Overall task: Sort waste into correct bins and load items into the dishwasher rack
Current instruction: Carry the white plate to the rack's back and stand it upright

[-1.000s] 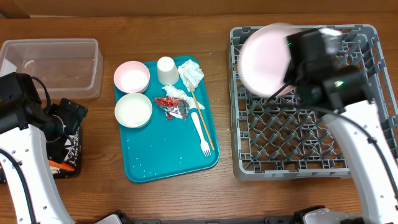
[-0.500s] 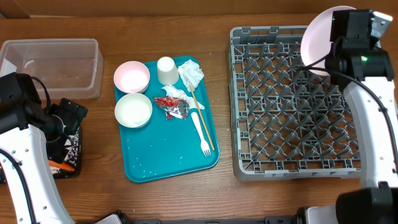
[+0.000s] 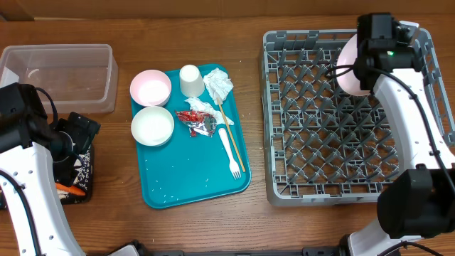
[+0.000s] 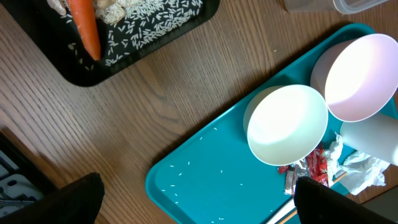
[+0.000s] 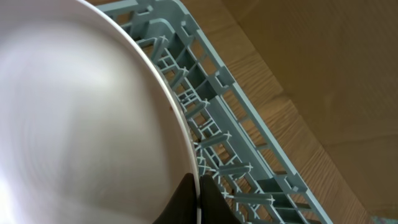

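**Carried plate (image 3: 348, 70) shifts inward over dishwasher rack (image 3: 320, 149)**

Right hand (image 5: 198, 198) stays clenched on the plate's rim, holding it on edge above the rack's far right pegs. Left hand (image 4: 199, 186) hangs released over the counter (image 4: 161, 118), between the black tray (image 4: 87, 76) and the teal tray (image 4: 205, 186).

Left, tub (image 3: 57, 50); right, rack (image 3: 334, 156) with plate (image 3: 346, 71) above; between them, tray (image 3: 192, 178) bearing bowls (image 3: 152, 126) and cup (image 3: 190, 80).
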`<action>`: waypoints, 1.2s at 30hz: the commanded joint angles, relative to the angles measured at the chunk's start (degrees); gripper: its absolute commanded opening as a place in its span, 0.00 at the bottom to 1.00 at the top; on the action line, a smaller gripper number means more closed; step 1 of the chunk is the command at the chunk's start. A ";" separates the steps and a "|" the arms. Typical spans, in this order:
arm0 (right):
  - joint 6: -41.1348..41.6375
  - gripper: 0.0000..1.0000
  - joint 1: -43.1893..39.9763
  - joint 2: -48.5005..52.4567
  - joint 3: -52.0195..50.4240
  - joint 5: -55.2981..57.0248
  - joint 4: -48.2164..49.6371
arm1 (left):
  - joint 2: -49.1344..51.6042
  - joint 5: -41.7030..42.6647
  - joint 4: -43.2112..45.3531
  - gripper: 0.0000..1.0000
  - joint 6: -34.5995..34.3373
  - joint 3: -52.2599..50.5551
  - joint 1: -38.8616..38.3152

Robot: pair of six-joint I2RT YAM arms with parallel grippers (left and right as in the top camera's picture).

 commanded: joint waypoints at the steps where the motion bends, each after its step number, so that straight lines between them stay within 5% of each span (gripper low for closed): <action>1: 0.00 0.04 2.45 -0.48 1.33 3.21 0.52 | -0.24 0.39 0.04 1.00 0.04 0.87 0.26; 15: 0.00 0.04 3.65 -0.39 1.33 22.16 3.74 | -0.24 0.39 0.07 1.00 0.04 0.87 0.26; 36: -0.44 0.04 3.45 0.59 -1.57 14.47 5.49 | -0.24 0.39 0.09 1.00 0.04 0.87 0.26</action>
